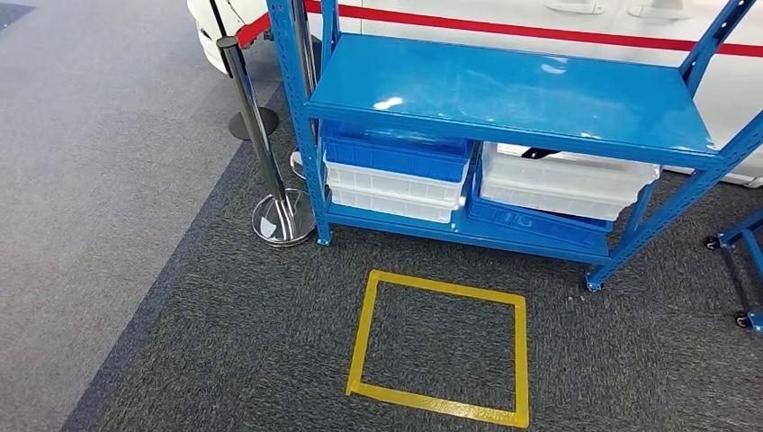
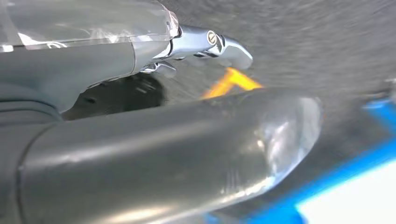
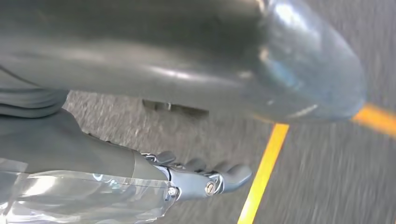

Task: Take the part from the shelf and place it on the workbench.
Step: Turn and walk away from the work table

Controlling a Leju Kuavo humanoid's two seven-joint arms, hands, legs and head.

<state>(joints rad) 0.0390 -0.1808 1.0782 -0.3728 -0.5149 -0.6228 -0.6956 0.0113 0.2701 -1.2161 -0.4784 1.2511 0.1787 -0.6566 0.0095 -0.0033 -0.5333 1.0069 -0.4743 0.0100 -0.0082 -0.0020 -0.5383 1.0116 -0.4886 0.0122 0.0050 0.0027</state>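
A blue metal shelf (image 1: 504, 90) stands ahead, its top board bare. On the lower level sit stacked bins: a blue one (image 1: 396, 153) over white ones (image 1: 391, 189) on the left, and white ones (image 1: 562, 184) over a blue one (image 1: 531, 223) on the right. A dark item (image 1: 540, 153) peeks out of the top right white bin; what it is I cannot tell. My left hand (image 2: 140, 140) hangs above the carpet with its fingers (image 2: 210, 44) stretched out and nothing in it. My right hand (image 3: 187, 70) also hangs over the floor, its fingers (image 3: 205, 179) straight and holding nothing.
A yellow tape square (image 1: 360, 333) marks the dark carpet in front of the shelf. A chrome stanchion (image 1: 261, 135) stands to the shelf's left. A white car with a red stripe (image 1: 540, 22) is behind it. A blue wheeled frame (image 1: 747, 243) is at the right edge.
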